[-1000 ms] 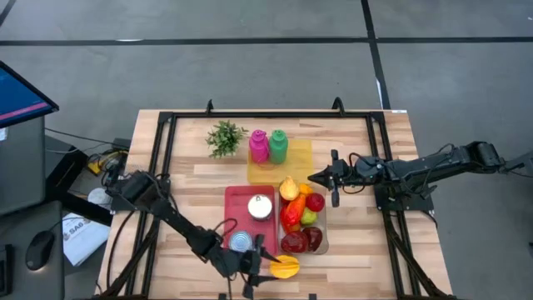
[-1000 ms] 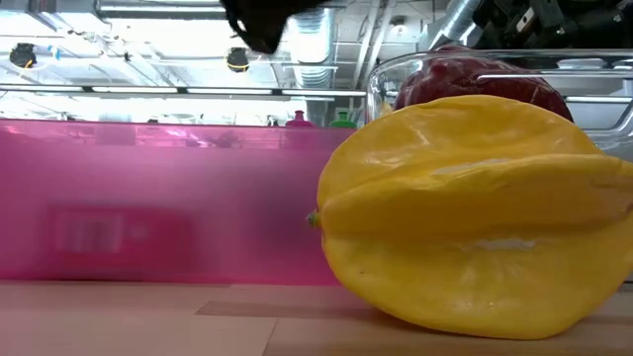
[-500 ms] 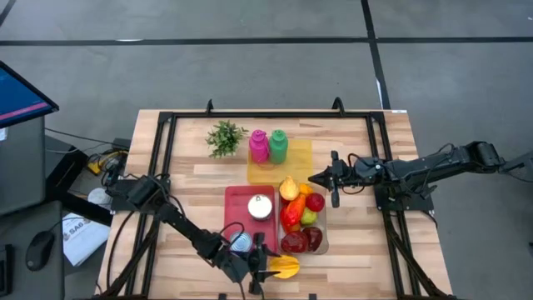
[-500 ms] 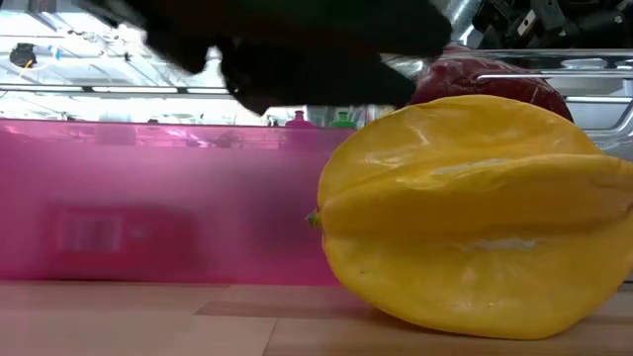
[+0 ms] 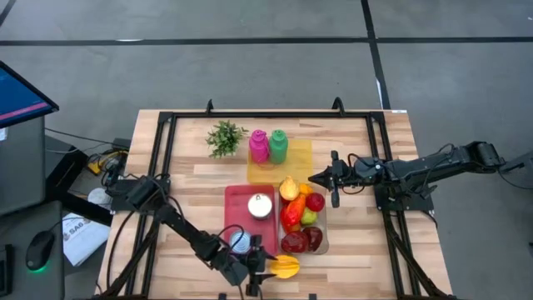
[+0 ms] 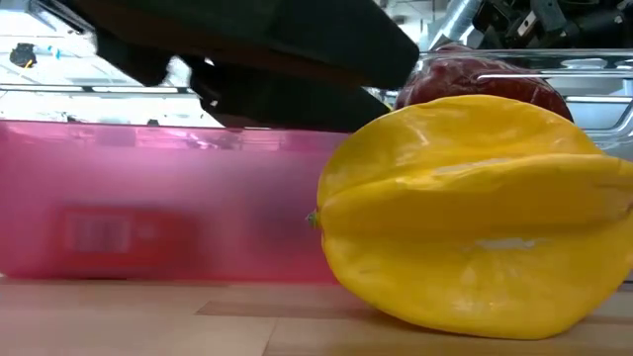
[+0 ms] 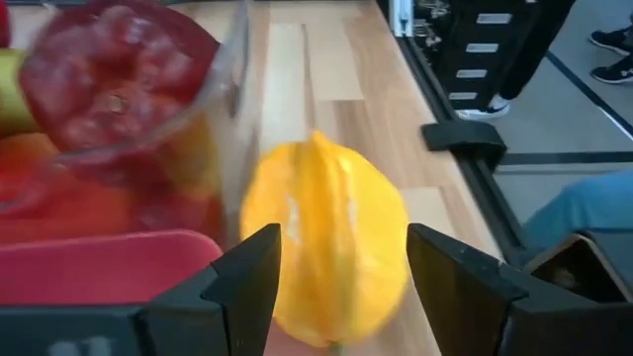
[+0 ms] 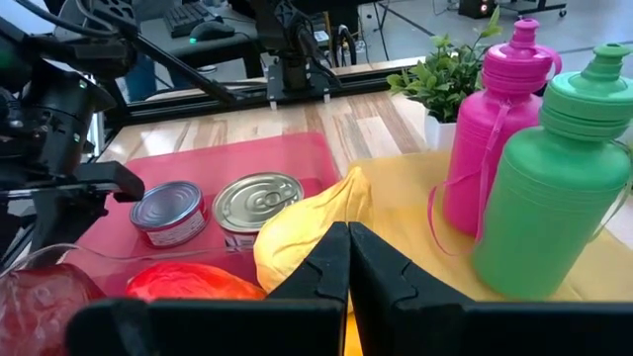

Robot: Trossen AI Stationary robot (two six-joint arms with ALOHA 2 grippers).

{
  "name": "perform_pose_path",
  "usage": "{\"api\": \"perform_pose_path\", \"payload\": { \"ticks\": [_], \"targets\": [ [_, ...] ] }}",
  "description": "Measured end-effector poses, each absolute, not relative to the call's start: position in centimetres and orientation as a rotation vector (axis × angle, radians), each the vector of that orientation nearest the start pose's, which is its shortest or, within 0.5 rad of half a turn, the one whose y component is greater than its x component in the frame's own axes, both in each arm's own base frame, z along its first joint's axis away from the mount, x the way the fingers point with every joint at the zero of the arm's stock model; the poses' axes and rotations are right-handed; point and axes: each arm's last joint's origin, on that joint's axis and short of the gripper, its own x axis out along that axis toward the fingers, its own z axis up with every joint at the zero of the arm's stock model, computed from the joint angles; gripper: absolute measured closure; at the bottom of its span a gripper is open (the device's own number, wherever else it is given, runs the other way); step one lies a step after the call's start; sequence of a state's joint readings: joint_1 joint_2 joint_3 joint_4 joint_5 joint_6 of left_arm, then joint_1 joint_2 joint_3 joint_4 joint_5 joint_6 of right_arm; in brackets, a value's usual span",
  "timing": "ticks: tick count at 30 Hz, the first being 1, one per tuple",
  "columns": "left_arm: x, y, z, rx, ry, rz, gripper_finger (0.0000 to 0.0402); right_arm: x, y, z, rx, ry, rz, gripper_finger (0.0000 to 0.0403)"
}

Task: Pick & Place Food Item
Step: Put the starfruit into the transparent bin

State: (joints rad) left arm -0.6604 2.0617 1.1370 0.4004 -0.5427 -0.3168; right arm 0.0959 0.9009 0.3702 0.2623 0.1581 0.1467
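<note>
A yellow starfruit (image 5: 285, 267) lies on its side on the wooden table near the near edge, just in front of the clear fruit bowl (image 5: 323, 242). It fills the right half of the low view (image 6: 475, 218). My left gripper (image 5: 265, 268) comes at it level from the table's left and is open. In the left wrist view its two fingers stand on either side of the starfruit's (image 7: 326, 247) near end, around my left gripper (image 7: 344, 242); I see no touch. In the low view my left gripper (image 6: 267, 59) hangs dark above and behind the fruit. My right gripper (image 5: 333, 179) waits shut beyond the bowl.
A red tray (image 5: 237, 200) left of the bowl holds two cans (image 5: 260, 207) (image 5: 240, 242). The bowl holds red, orange and yellow fruit. Pink (image 5: 259, 146) and green (image 5: 278, 146) bottles stand on a yellow mat, with a small plant (image 5: 225, 137) beside them. The table's near edge is close to the starfruit.
My left gripper has moved down toward the starfruit; in the low view it has dropped from the top edge into full view. The starfruit has stayed where it was.
</note>
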Motion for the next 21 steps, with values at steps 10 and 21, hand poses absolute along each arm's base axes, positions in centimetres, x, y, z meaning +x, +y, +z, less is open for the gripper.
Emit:
{"api": "perform_pose_path", "payload": {
  "ticks": [10,21],
  "targets": [
    [34.45,-24.21,12.9,0.003,0.437,-0.032,0.0192,19.03,1.37,21.29,0.111,0.259,-0.081,0.0403],
    [34.21,-24.75,13.65,0.019,0.401,-0.067,0.0192,19.03,1.37,21.32,0.09,0.255,-0.078,0.0403]
  ]
}}
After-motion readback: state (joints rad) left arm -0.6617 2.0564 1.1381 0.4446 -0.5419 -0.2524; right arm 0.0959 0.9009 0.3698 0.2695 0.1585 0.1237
